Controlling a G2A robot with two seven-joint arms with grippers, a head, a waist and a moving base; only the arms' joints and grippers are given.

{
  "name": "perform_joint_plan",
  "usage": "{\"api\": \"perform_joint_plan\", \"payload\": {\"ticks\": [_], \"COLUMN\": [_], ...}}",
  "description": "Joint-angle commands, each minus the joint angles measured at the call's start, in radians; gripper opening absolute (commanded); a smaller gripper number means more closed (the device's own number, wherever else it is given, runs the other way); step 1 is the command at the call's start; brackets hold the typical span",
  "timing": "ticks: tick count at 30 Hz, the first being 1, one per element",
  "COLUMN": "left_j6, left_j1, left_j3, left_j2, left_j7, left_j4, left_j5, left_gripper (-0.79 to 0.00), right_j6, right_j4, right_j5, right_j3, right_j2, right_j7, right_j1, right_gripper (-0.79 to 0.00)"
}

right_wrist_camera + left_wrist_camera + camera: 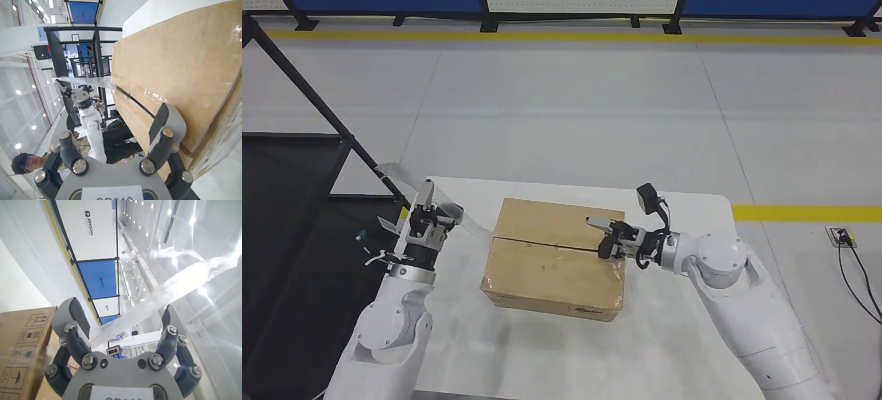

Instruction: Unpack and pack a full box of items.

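Observation:
A closed cardboard box (557,265) sits in the middle of the white table (682,330); its side shows in the left wrist view (22,344) and its top seam in the right wrist view (170,66). A strip of clear tape (402,182) is peeled off the seam and stretches to my left gripper (427,222), which is left of the box. The tape (170,289) crosses between that gripper's (122,306) open fingers. My right gripper (607,240) is open at the box's right top edge, with one finger (160,121) against the box top by the seam. The tape (85,81) spans from the seam to the left gripper (75,88).
A black metal frame (292,200) with a dark panel stands off the table's left side, close to the left arm. Bare table lies in front of the box and at its right.

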Motion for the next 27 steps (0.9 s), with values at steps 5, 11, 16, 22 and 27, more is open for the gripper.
{"api": "perform_joint_plan", "payload": {"ticks": [5, 11, 16, 22, 27], "left_j6": [0.004, 0.014, 0.016, 0.026, 0.034], "left_j1": [0.007, -0.001, -0.019, -0.039, -0.055], "left_j3": [0.029, 0.072, 0.109, 0.133, 0.16], "left_j2": [0.0, -0.002, -0.006, -0.01, -0.015], "left_j7": [-0.046, -0.093, -0.111, -0.131, -0.15], "left_j4": [-0.039, -0.065, -0.064, -0.051, -0.036], "left_j5": [0.078, 0.16, 0.198, 0.215, 0.223], "left_gripper": [0.0, 0.0, 0.0, 0.0, 0.0], "right_j6": [-0.015, -0.049, -0.067, -0.1, -0.121], "right_j4": [-0.002, -0.032, -0.064, -0.115, -0.162], "right_j5": [0.012, 0.034, 0.046, 0.079, 0.103], "right_j3": [0.012, 0.044, 0.085, 0.156, 0.223], "right_j2": [0.003, 0.01, 0.02, 0.033, 0.046], "right_j7": [-0.009, -0.029, -0.045, -0.075, -0.092], "right_j1": [-0.005, -0.038, -0.076, -0.138, -0.198], "right_gripper": [0.0, 0.0, 0.0, 0.0, 0.0]}}
